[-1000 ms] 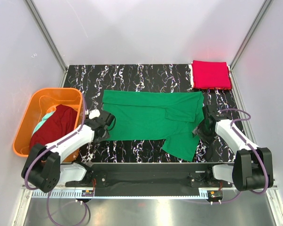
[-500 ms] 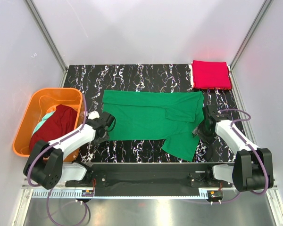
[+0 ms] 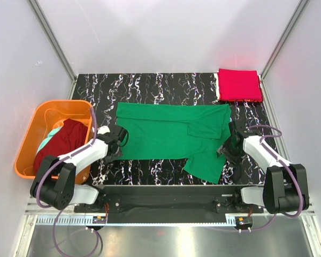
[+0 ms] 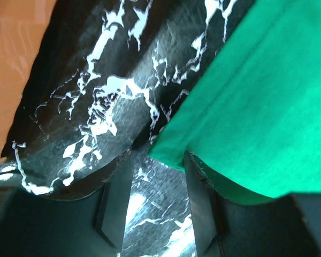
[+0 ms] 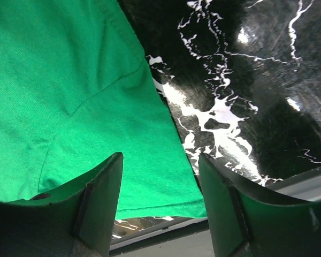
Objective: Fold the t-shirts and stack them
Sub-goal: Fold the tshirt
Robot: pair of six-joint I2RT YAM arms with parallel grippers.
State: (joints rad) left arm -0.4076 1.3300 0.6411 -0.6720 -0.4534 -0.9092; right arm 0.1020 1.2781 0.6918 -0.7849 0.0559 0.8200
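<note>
A kelly green t-shirt (image 3: pixel 171 134) lies spread flat on the black marbled table (image 3: pixel 150 85), one sleeve trailing toward the near edge. My left gripper (image 3: pixel 120 140) stands open at the shirt's near-left corner. In the left wrist view that green corner (image 4: pixel 166 150) lies just ahead of the left gripper (image 4: pixel 155 160), unclamped. My right gripper (image 3: pixel 228 144) hovers open over the shirt's right side. The green cloth (image 5: pixel 69 96) fills the gap under the right gripper (image 5: pixel 160 158). A folded crimson t-shirt (image 3: pixel 239 85) rests at the back right. A maroon t-shirt (image 3: pixel 61 143) and a teal garment (image 3: pixel 52 134) lie in the basket.
The orange plastic basket (image 3: pixel 64 103) stands off the table's left edge, close beside my left arm. Grey walls enclose the back and both sides. The table's near rail (image 3: pixel 166 190) runs just below the shirt's trailing sleeve.
My left arm has drawn in slightly toward the shirt's left corner and its jaws have spread a little. The right gripper has barely shifted. The shirts lie as before.
</note>
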